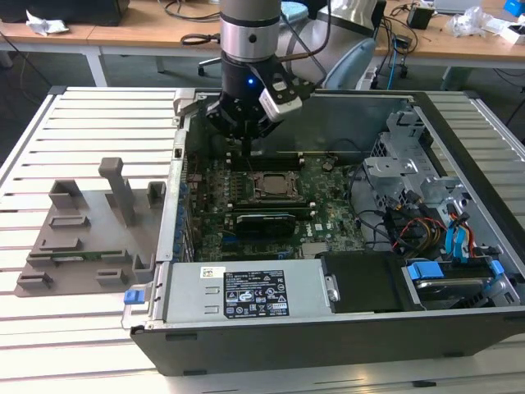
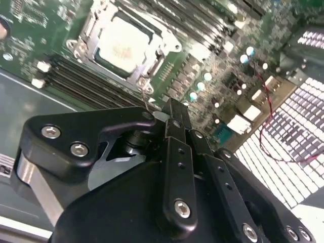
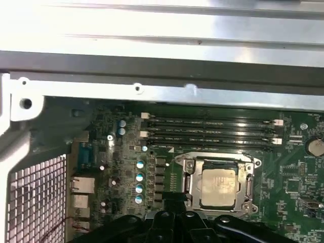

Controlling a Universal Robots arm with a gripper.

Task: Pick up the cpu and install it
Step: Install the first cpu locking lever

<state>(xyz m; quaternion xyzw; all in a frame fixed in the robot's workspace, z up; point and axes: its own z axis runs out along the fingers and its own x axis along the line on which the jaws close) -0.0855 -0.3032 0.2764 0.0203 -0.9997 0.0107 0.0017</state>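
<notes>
Several memory slots (image 3: 210, 124) beside apparently seated cpu (image 3: 218, 182).

Arm comes straight down from above, wrist vertical, tool (image 1: 244, 141) hanging just over the motherboard (image 1: 271, 205) near its far edge, fingers (image 2: 174, 119) pinched together, holding nothing.

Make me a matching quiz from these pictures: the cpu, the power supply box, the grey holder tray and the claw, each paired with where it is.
1 cpu
2 power supply box
3 grey holder tray
4 claw

A outside the case, at the exterior view's left
B in the motherboard socket
C along the case's near edge
D above the motherboard, beside the socket

Pairs: 1-B, 2-C, 3-A, 4-D
</notes>
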